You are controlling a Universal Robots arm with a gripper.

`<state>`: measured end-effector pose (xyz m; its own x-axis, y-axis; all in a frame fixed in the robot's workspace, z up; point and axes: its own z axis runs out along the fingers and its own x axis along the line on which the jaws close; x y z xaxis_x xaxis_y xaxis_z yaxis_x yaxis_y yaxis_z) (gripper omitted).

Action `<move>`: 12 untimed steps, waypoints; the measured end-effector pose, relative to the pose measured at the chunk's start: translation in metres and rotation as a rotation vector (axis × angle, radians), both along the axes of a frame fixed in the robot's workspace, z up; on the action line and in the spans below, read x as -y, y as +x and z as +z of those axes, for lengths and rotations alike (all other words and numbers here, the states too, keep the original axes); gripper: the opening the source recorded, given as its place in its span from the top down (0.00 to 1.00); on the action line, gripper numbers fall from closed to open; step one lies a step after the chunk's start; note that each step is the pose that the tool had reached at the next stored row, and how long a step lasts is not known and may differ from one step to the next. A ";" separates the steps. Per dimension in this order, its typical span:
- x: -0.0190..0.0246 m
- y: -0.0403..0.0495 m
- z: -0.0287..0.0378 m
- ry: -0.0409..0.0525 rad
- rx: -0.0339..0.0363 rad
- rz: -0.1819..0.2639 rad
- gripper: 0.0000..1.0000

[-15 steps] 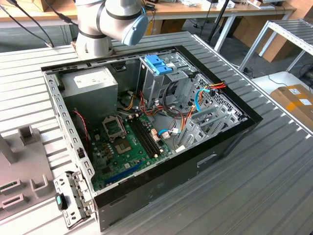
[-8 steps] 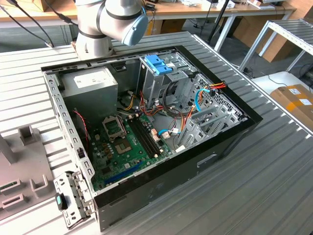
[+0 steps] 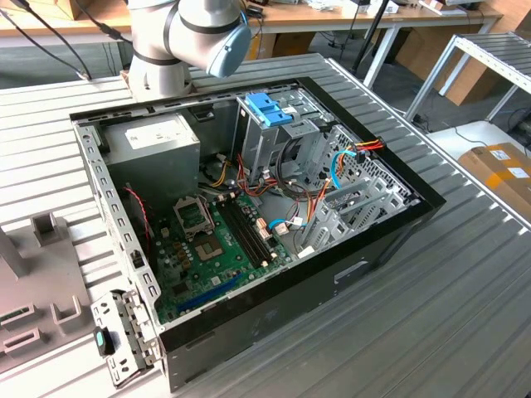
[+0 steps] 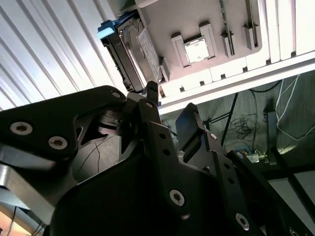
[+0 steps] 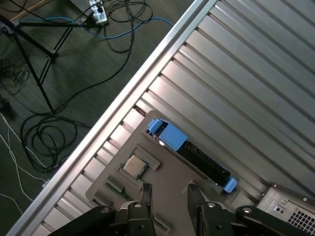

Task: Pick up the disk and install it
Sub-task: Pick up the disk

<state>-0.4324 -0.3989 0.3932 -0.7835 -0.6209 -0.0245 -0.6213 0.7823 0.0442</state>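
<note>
On ribbed aluminium table (image 5: 256, 73), grey moulded tray (image 5: 172, 167) is carrying flat blue-bracketed silver-grey disk (image 5: 192, 155), standing on edge along tray's rim. Black gripper (image 5: 167, 192) is hovering over tray, jaws spread, empty, offset from disk: descending so would likely tip it.

**Open computer case shown on a ribbed surface**

An open black computer case (image 3: 274, 315) is seen lying on a ribbed metal surface (image 3: 448, 332), with its inside exposed. The base of the robot arm (image 3: 182, 37) is seen just behind the case. Inside, a grey power-supply box (image 3: 153, 141) with a white sticker is set in the far corner toward the exterior view's left. A metal drive cage (image 3: 278, 137), topped by a blue latch (image 3: 267, 108), is placed to the right of it. A green motherboard (image 3: 207, 249) is laid across the case floor. Red, orange and blue cables (image 3: 336, 166) are strung near the cage. A grey fixture (image 3: 37, 290) is set on the surface at the exterior view's left edge.
</note>
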 end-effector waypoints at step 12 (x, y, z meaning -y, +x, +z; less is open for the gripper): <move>0.0000 0.0000 0.0000 0.0000 0.0000 0.080 0.58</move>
